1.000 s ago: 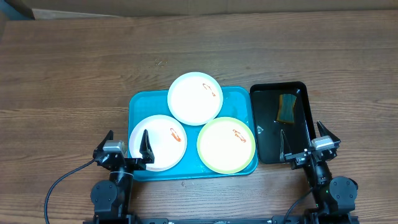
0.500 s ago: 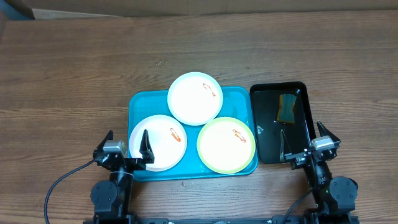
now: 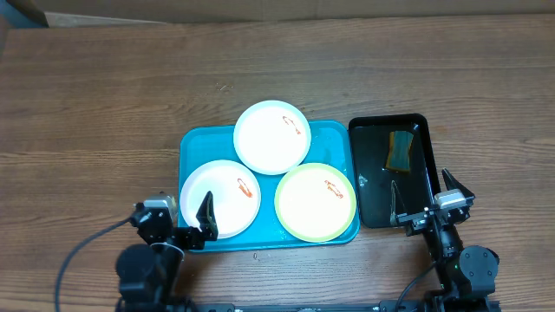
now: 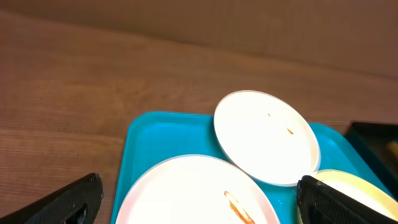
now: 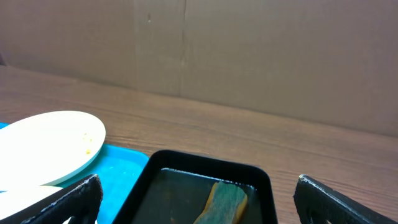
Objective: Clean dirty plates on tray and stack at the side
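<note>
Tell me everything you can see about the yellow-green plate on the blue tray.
The yellow-green plate is round and shallow, pale in the middle with a green rim, and looks like plastic. A small orange smear marks its far right part. It lies flat in the near right corner of the turquoise tray, close to two white plates; whether it touches them I cannot tell.

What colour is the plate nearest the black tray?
The plate is pale yellow-green, clearest in the overhead view.
</note>
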{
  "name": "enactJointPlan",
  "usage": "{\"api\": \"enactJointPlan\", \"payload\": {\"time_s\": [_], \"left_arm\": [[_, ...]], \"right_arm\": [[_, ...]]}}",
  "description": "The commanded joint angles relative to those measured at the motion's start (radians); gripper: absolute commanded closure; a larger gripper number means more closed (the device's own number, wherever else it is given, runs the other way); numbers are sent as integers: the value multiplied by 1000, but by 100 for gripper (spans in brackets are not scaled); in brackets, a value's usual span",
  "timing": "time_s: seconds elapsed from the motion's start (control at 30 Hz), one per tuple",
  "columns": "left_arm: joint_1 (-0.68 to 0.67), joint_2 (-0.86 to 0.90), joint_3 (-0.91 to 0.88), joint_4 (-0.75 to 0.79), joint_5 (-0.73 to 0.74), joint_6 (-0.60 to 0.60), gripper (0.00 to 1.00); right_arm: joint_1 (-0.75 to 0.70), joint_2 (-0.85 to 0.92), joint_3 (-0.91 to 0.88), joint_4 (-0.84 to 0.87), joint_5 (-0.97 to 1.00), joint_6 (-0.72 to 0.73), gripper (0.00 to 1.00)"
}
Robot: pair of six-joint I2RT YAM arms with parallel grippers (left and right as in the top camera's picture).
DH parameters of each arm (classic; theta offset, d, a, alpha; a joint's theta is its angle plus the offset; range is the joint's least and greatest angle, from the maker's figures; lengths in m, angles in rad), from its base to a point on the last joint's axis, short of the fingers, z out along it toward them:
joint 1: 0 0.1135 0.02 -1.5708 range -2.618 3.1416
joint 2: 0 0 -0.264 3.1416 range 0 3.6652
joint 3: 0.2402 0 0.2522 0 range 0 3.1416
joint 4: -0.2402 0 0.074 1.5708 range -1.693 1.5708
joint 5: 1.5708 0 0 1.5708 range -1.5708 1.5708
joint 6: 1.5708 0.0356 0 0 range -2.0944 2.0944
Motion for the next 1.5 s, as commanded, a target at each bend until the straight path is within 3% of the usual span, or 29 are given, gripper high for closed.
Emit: {"api": "enactJointPlan", "payload": {"time_s": [0.0,0.2,0.4,0.47,0.5,0.53,0.83,0.97,1.1,1.27,1.47], "left_arm": [[-2,159,222,-102,63,24,0],[-2,563,594,-383,208,35,0],[-2,863,829,-529,435,30,0],[-3,919,835,-526,528,31,20],[-3,948,833,-528,546,31,42],[-8,970,829,-534,542,30,51],[-161,1086,750,-551,422,7,44],[-269,1093,724,-535,213,-101,41],[-361,1093,702,-506,122,-190,47],[-459,1097,640,-398,113,-258,48],[-540,1138,544,-253,108,-332,47]], "right_arm": [[-3,-6,-2,6,6,8,0],[-3,-6,-2,6,6,8,0],[-3,-6,-2,7,6,6,0],[-3,-6,-2,16,5,-3,0],[-3,-6,-2,17,5,-3,0],[-3,-6,-2,13,3,-3,0],[-3,-6,2,101,-135,23,0],[-4,-2,71,32,-117,310,0],[-4,63,219,-61,-107,367,0],[-4,303,538,-269,-98,366,0],[-4,729,938,-602,-98,300,0]]}}
